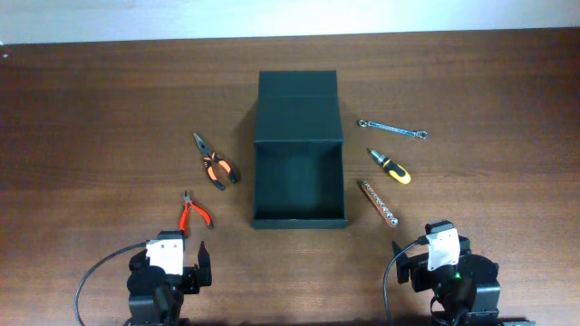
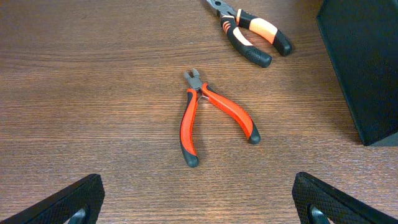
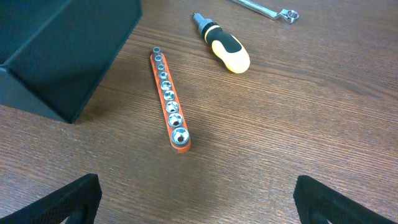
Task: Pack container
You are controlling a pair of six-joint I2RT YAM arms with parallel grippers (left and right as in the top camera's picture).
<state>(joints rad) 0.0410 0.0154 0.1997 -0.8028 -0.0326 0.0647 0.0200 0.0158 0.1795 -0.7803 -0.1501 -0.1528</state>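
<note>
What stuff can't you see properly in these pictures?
- Left wrist view: the orange-and-black pliers lose their nose tip at the top edge. The container is cut off by the right edge, so only one corner shows.
- Right wrist view: the wrench runs off the top edge, so only one end shows.
- Overhead view: any markings on the socket rail are too small to read.

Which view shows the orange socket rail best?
Right wrist: the socket rail lies whole and close, each socket distinct. Overhead shows it small, right of the container. Left wrist misses it.
</note>
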